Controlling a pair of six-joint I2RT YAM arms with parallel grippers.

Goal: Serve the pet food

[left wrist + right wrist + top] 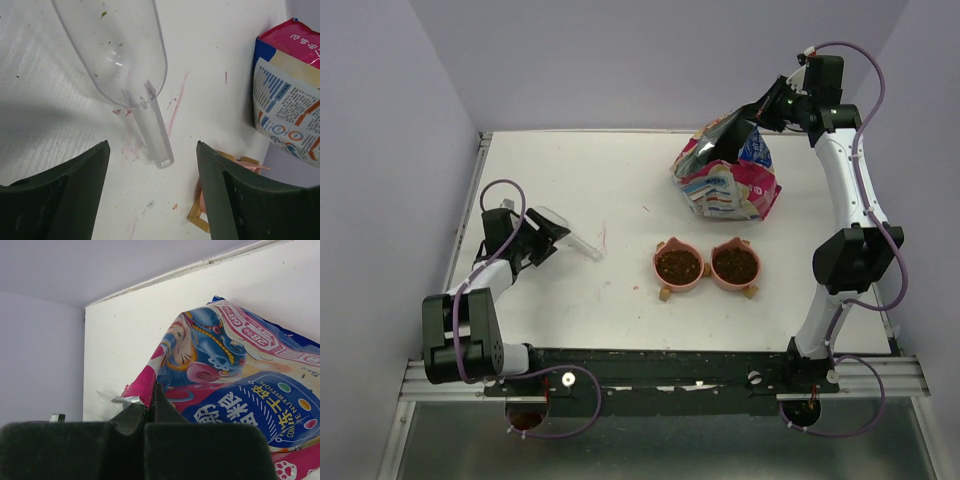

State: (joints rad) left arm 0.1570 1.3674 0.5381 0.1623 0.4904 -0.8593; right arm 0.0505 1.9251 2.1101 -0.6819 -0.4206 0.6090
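Brown kibble (678,266) fills both pink bowls (706,272) right of the tabletop's centre, the left gripper (151,143) gapes wide, not touching the handle of a clear scoop (120,55) near the left edge, and the right gripper (151,390) pinches the bag (235,370) by the far edge.

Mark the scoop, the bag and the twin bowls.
scoop (117,55), left wrist view, its clear cup.
bag (730,185), top view, its printed front.
twin bowls (707,267), top view, their joined rims.
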